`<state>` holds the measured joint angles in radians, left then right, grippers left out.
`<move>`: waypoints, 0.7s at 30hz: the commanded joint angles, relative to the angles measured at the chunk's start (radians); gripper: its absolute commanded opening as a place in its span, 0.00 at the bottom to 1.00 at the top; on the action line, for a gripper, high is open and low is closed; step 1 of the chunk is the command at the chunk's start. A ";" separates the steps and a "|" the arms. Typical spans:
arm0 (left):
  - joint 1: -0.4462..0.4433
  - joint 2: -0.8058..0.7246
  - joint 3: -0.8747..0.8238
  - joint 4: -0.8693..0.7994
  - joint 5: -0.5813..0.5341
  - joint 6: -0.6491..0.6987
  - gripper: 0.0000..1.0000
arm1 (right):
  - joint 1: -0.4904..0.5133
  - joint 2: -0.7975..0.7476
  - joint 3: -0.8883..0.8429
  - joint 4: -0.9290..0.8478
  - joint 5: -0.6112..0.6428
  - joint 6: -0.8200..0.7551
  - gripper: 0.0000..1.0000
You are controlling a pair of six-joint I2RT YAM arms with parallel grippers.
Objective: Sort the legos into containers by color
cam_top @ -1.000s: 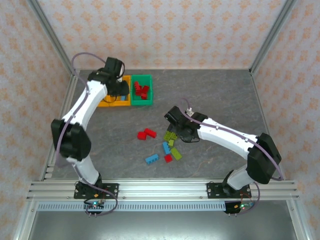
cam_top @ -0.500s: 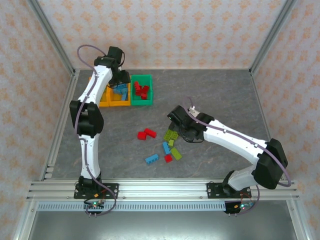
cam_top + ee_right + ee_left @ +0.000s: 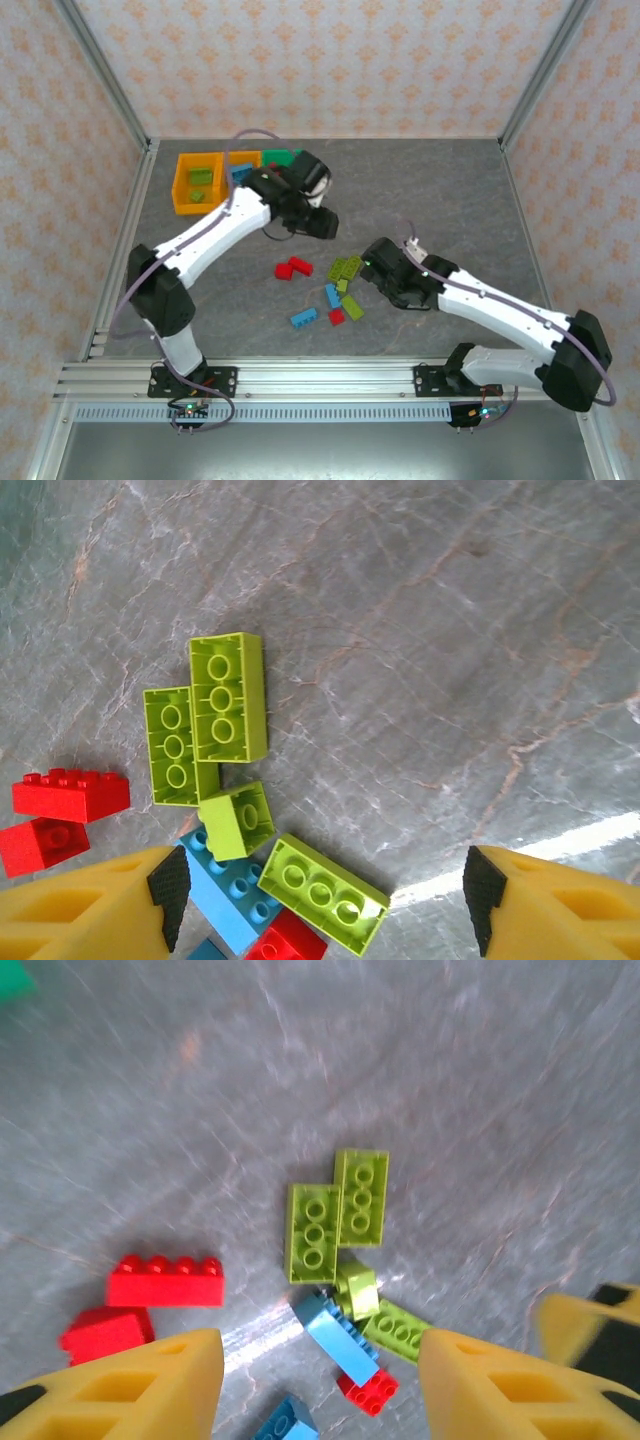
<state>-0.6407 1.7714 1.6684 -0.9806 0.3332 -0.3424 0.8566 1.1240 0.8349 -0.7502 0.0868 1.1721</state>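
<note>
Loose legos lie mid-table: a red pair (image 3: 293,267), lime bricks (image 3: 345,267) and blue bricks (image 3: 305,317). My left gripper (image 3: 312,218) hovers just behind them, open and holding nothing. In the left wrist view its yellow fingers (image 3: 130,1390) frame lime bricks (image 3: 338,1215), a blue brick (image 3: 335,1335) and a small red brick (image 3: 165,1280) on the table below. My right gripper (image 3: 383,272) stands open to the right of the pile, above a lime brick (image 3: 325,892) and a blue one (image 3: 225,890). One orange container (image 3: 180,190) at the back left holds lime bricks.
A second orange bin (image 3: 240,172) with blue bricks and a green bin (image 3: 282,157) sit beside the first, both partly hidden by my left arm. Metal posts and patterned walls close in the grey table. Bare table lies right of the pile (image 3: 470,200).
My left arm has swung from the bins at the back left to the loose bricks, and its jaws have opened. My right gripper has drawn back a little to the right.
</note>
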 commanded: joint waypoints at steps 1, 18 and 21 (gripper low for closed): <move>-0.027 0.081 -0.035 0.039 -0.014 0.001 0.54 | -0.002 -0.078 -0.045 -0.054 0.047 0.077 0.74; -0.042 0.348 -0.019 0.033 -0.027 0.054 0.54 | -0.002 -0.187 -0.127 -0.022 0.050 0.120 0.73; -0.033 0.359 -0.021 -0.008 -0.134 0.033 0.49 | -0.002 -0.169 -0.115 -0.014 0.049 0.111 0.74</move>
<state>-0.6804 2.1181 1.6413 -0.9325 0.3077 -0.3130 0.8566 0.9440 0.7216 -0.7700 0.1078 1.2747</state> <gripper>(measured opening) 0.497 0.736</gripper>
